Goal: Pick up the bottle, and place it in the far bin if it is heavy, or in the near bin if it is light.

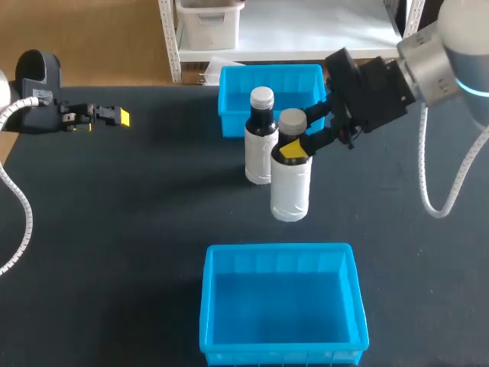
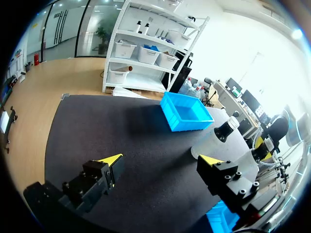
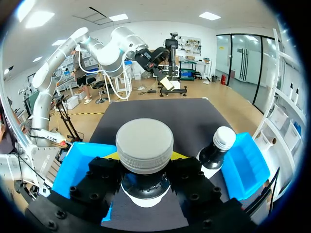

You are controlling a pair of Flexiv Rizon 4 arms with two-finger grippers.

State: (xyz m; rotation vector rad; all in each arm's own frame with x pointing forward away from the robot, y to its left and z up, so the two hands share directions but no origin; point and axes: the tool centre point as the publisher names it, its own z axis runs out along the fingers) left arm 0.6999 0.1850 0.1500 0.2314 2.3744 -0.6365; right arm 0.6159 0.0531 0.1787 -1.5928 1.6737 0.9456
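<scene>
Far bin (image 1: 231, 115) — partly hidden behind the rear bottle (image 1: 260, 145).

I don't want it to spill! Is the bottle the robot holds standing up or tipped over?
Standing up. The bottle has its grey cap on top, neck pinched by the right gripper.

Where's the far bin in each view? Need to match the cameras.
Head view: far bin at the back edge of the table, middle.
Left wrist view: far bin ahead of the open left gripper, next to the white-capped bottle.
Right wrist view: far bin beside the right gripper and its grey-capped bottle, just past the white-capped bottle.
Shared landmark: the white-capped bottle standing just in front of it.
</scene>
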